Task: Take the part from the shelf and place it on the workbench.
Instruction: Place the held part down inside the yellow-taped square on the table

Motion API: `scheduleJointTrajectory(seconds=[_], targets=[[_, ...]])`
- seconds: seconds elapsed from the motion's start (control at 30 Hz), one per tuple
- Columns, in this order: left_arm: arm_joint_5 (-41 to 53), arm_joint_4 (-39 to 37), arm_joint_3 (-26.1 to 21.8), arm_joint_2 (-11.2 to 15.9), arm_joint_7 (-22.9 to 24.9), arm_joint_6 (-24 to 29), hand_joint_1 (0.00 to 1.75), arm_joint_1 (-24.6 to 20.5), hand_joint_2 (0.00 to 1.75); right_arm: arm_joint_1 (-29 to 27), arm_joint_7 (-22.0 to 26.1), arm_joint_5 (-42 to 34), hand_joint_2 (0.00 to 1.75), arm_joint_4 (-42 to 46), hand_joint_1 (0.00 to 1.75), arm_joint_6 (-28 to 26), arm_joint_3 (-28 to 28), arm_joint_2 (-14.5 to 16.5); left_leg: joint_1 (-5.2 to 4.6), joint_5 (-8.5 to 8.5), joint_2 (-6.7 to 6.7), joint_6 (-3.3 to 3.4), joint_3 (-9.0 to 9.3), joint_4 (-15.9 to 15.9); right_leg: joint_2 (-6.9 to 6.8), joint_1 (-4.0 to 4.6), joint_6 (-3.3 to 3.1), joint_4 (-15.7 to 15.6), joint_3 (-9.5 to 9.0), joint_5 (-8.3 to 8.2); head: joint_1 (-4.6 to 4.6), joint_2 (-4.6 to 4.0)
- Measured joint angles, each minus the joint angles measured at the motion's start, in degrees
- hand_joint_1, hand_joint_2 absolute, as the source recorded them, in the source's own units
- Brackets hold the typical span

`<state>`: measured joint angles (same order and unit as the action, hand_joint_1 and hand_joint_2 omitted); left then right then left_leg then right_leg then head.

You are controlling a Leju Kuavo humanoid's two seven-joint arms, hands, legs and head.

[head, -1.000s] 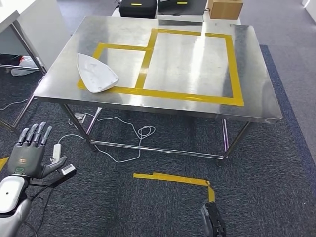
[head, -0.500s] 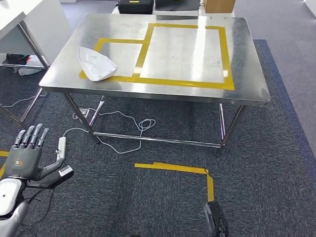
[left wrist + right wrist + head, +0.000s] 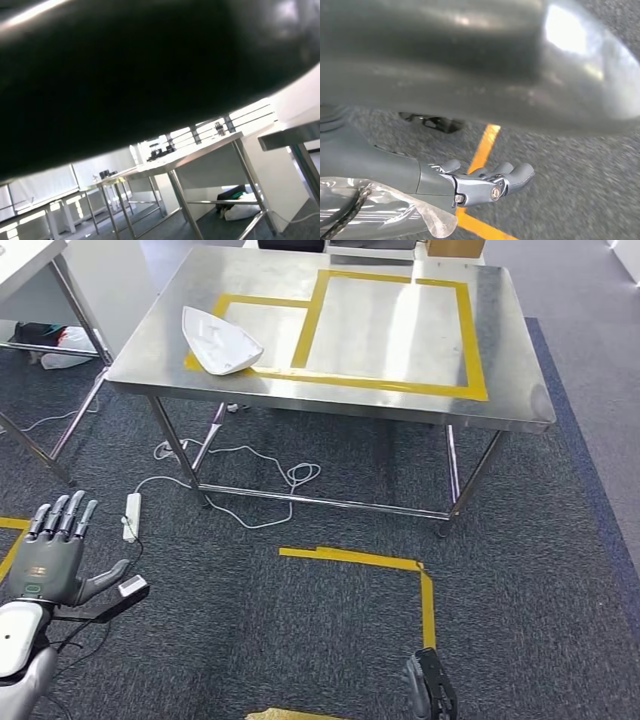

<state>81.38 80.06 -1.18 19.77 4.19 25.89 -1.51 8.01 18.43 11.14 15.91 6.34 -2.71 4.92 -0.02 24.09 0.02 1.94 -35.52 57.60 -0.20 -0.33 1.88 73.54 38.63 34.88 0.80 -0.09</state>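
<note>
- Our left hand (image 3: pixel 54 562) hangs low over the carpet with its fingers spread apart and nothing in them; it has kept that pose over the last second.
- Our right hand (image 3: pixel 430 688) sits at the lower edge of the head view, and the right wrist view shows its fingers (image 3: pixel 508 175) partly curled, holding nothing, above a yellow floor tape (image 3: pixel 483 145).
- The white part (image 3: pixel 219 340) lies on the tabletop (image 3: pixel 513 390), across the corner of the yellow tape outline (image 3: pixel 392 383), well apart from both hands.
- The whole picture has shifted since a second ago: the camera moved, not the part, and more carpet now lies between us and the bench.
- We judge the placing done and ourselves backing off.
- The left wrist view adds other tables (image 3: pixel 196 155) farther off in the room; the head view shows the power strip (image 3: pixel 132 515) and cable (image 3: pixel 249 490) under the bench.
</note>
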Motion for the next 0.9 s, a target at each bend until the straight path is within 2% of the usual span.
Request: scheduleJointTrajectory(seconds=[0.03,0.07,0.1,0.13,0.17,0.2,0.23,0.27,0.3,0.33,0.4,0.43,0.47,0.5,0.53,0.57,0.63,0.67,0.7,0.77,0.8,0.83,0.9], targets=[[-0.10,0.00,-0.12,-0.06,-0.06,0.01,0.00,0.19,0.00,-0.01,0.00,-0.01,0.00,0.01,0.00,-0.02,0.00,0.00,-0.15,-0.65,-0.01,-0.03,-0.80,0.04,0.02,0.17,-0.36,-2.09,-2.24,-1.64,0.01,0.00],[-0.21,0.00,-0.25,-0.10,-0.11,0.03,0.00,0.34,0.00,0.05,0.00,-0.01,0.00,0.02,0.00,-0.06,0.00,0.00,-0.23,-1.25,-0.03,-0.09,-1.46,0.11,0.05,0.42,-0.81,-5.61,-5.24,-2.85,0.01,0.00],[-0.29,0.01,-0.39,-0.11,-0.17,0.08,0.00,0.45,0.00,0.18,0.00,-0.02,0.00,0.07,0.00,-0.11,0.00,-0.01,-0.37,-1.80,-0.05,-0.23,-2.03,0.20,0.06,0.71,-1.23,-9.92,-8.63,-3.28,-0.01,0.00],[-0.35,0.01,-0.54,-0.13,-0.24,0.13,0.00,0.53,0.00,0.36,0.00,-0.02,0.00,0.13,0.00,-0.16,0.00,-0.01,-0.48,-2.42,-0.05,-0.43,-2.50,0.26,0.07,0.90,-1.54,-13.84,-11.41,-2.99,0.00,0.00],[-0.40,0.02,-0.66,-0.15,-0.31,0.19,0.00,0.60,0.00,0.53,-0.01,-0.03,0.00,0.18,0.00,-0.20,0.00,-0.01,-0.53,-3.05,-0.03,-0.66,-2.81,0.25,0.09,1.05,-1.72,-16.48,-12.99,-2.44,-0.02,0.00],[-0.43,0.02,-0.75,-0.16,-0.38,0.25,0.00,0.70,0.00,0.60,-0.01,-0.04,0.00,0.22,0.00,-0.22,0.00,0.00,-0.58,-3.72,-0.02,-0.94,-3.04,0.11,0.08,1.14,-1.81,-17.89,-13.57,-2.16,-0.04,0.00],[-0.44,0.03,-0.81,-0.18,-0.44,0.28,0.00,0.83,0.00,0.54,-0.03,-0.05,0.00,0.23,0.00,-0.22,0.00,0.04,-0.56,-4.29,-0.03,-1.23,-3.21,-0.04,0.05,1.02,-1.94,-18.29,-13.22,-2.39,-0.06,0.00],[-0.46,0.03,-0.85,-0.19,-0.48,0.31,0.00,1.02,0.00,0.42,-0.06,-0.06,0.00,0.22,0.00,-0.24,-0.01,0.06,-0.48,-4.08,-0.06,-1.57,-3.41,0.01,-0.03,0.95,-2.21,-18.32,-12.75,-2.97,-0.09,0.00],[-0.48,0.04,-0.92,-0.19,-0.49,0.33,0.00,1.23,0.00,0.28,-0.08,-0.09,0.00,0.21,0.00,-0.26,-0.02,0.08,-0.39,-2.78,-0.10,-1.95,-3.72,0.77,-0.15,0.83,-2.56,-18.41,-12.37,-3.61,-0.04,0.00],[-0.50,0.04,-1.01,-0.21,-0.49,0.33,0.00,1.39,0.00,0.21,-0.09,-0.11,0.00,0.21,0.00,-0.26,-0.02,0.11,-0.27,-0.36,-0.14,-2.32,-4.25,2.70,-0.27,0.70,-2.90,-18.49,-11.99,-4.31,0.00,0.00],[-0.52,0.03,-1.15,-0.33,-0.49,0.34,0.00,1.55,0.00,0.19,-0.09,-0.16,0.00,0.21,0.00,-0.23,-0.03,0.13,0.07,5.67,-0.15,-2.97,-5.60,9.60,-0.37,0.73,-3.26,-18.38,-10.83,-5.58,0.12,0.00],[-0.53,0.03,-1.17,-0.44,-0.49,0.34,0.00,1.56,0.00,0.17,-0.09,-0.16,0.00,0.20,0.00,-0.20,-0.02,0.15,0.21,7.47,-0.14,-3.19,-6.06,13.23,-0.39,0.75,-3.26,-18.24,-10.07,-6.20,0.12,0.00],[-0.53,0.03,-1.16,-0.54,-0.49,0.34,0.00,1.60,0.00,0.14,-0.09,-0.16,0.00,0.20,0.00,-0.20,-0.02,0.15,0.33,7.90,-0.14,-3.36,-5.96,15.62,-0.42,0.75,-3.22,-18.02,-9.13,-6.77,0.12,0.00],[-0.53,0.03,-1.17,-0.60,-0.49,0.34,0.00,1.63,0.00,0.10,-0.09,-0.16,0.00,0.20,0.00,-0.21,-0.02,0.15,0.44,7.13,-0.14,-3.44,-5.11,16.15,-0.44,0.74,-3.15,-17.73,-8.17,-7.24,0.11,0.00],[-0.59,0.03,-1.18,-0.63,-0.51,0.34,0.00,1.65,0.00,0.07,-0.09,-0.16,0.00,0.20,0.00,-0.21,-0.02,0.15,0.53,5.71,-0.14,-3.46,-3.32,14.55,-0.47,0.73,-3.04,-17.37,-7.24,-7.62,0.12,0.00],[-0.81,0.03,-1.20,-0.63,-0.58,0.33,0.00,1.67,0.00,0.06,-0.09,-0.16,0.00,0.20,0.00,-0.22,-0.02,0.15,0.58,4.41,-0.14,-3.37,-0.75,11.25,-0.47,0.70,-2.90,-16.99,-6.42,-7.93,0.13,0.00],[-2.26,0.07,-1.27,-0.69,-1.14,0.14,0.00,1.64,0.00,0.10,-0.08,-0.22,0.00,0.21,0.00,-0.26,-0.02,0.16,0.41,3.94,-0.19,-2.85,4.17,3.76,-0.48,0.76,-2.41,-16.35,-5.10,-8.53,0.10,0.00],[-3.53,0.09,-1.35,-0.80,-1.59,-0.07,0.00,1.68,0.00,0.12,-0.05,-0.30,0.00,0.22,0.00,-0.29,-0.02,0.16,0.24,4.25,-0.22,-2.48,5.45,1.38,-0.50,0.74,-2.05,-16.23,-4.68,-8.92,0.09,0.00],[-4.96,0.10,-1.46,-0.96,-2.04,-0.38,0.00,1.78,0.00,0.12,-0.03,-0.42,0.00,0.22,0.00,-0.32,-0.02,0.17,0.01,4.54,-0.24,-2.08,5.83,0.25,-0.50,0.67,-1.63,-16.25,-4.35,-9.38,0.08,0.00],[-7.92,-0.23,-1.78,-1.78,-2.83,-1.09,0.00,2.24,0.00,-0.04,0.02,-0.69,0.00,0.22,0.00,-0.40,-0.02,0.17,-0.10,3.85,-0.10,-1.18,5.56,-0.73,-0.35,0.46,-0.76,-16.31,-3.86,-9.83,0.10,0.00],[-9.21,-0.78,-1.96,-2.48,-3.23,-1.24,0.00,2.55,0.00,-0.14,0.04,-0.81,0.00,0.21,0.00,-0.46,-0.02,0.16,-0.05,3.34,0.02,-0.71,5.38,-1.20,-0.19,0.43,-0.40,-15.73,-3.38,-8.94,0.04,0.00],[-10.28,-1.51,-2.10,-3.28,-3.61,-1.21,0.00,2.94,0.00,-0.20,0.05,-0.92,0.00,0.21,0.00,-0.51,-0.02,0.16,0.06,2.77,0.15,-0.26,5.08,-1.62,-0.02,0.42,-0.12,-14.13,-2.65,-7.20,-0.03,0.00],[-11.41,-3.07,-2.27,-4.64,-4.31,-0.82,0.00,3.80,0.00,-0.23,0.07,-1.06,0.00,0.20,0.00,-0.57,-0.02,0.15,0.11,1.71,0.29,0.28,3.94,-1.74,0.15,0.30,0.31,-7.70,-0.44,-2.12,-0.16,0.00]])
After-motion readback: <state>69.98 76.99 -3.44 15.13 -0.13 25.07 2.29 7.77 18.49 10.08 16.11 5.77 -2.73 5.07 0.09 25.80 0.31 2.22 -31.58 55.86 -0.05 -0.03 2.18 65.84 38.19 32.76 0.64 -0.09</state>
